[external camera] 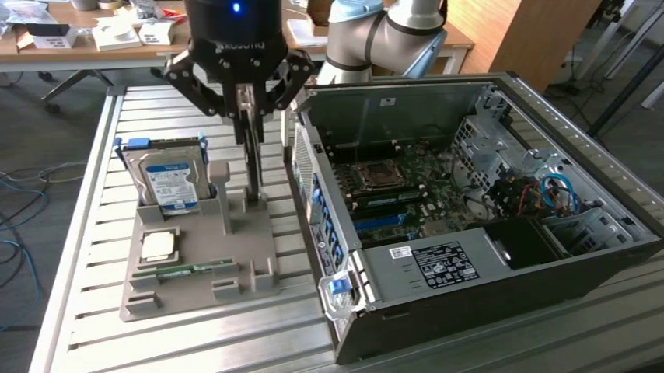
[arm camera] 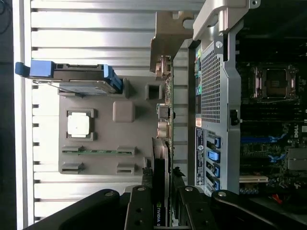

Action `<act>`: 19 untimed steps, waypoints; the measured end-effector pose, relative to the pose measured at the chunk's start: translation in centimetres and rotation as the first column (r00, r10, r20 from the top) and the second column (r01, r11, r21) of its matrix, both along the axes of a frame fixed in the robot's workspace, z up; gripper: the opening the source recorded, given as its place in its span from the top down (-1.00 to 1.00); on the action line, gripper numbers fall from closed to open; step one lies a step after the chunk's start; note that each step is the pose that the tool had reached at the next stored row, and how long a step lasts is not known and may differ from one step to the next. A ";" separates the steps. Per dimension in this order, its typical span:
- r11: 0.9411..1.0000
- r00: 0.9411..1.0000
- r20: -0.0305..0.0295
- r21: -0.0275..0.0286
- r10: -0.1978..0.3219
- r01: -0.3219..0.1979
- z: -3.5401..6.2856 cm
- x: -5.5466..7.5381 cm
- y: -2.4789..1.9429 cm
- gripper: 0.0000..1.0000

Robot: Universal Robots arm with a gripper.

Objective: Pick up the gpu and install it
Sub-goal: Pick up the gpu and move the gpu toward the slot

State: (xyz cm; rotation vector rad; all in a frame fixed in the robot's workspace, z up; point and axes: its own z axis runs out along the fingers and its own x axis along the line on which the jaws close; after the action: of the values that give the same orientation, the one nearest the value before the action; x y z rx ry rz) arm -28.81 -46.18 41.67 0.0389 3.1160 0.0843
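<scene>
The open case (external camera: 487,318) stands just right of the tray (external camera: 197,299) with its drive (external camera: 171,185), chip (external camera: 159,246) and memory stick (external camera: 192,269). I have the claw (external camera: 247,114) half closed on the upright gpu (external camera: 252,167), at the tray's right side.

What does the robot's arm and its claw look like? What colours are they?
The gripper is black. Its fingers are jointed bars pinned together with round bolts, and a small blue light glows on its round black body. The arm is made of thick, smooth silver-grey tubes, with a pale blue cap on one joint.
</scene>
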 end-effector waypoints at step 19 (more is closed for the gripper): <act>1.000 1.000 0.001 0.000 0.001 -0.001 5.39 0.0 0.00 0.47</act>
State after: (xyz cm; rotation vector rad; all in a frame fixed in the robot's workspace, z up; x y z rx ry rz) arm -28.81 -46.18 47.05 0.0370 3.1152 0.0844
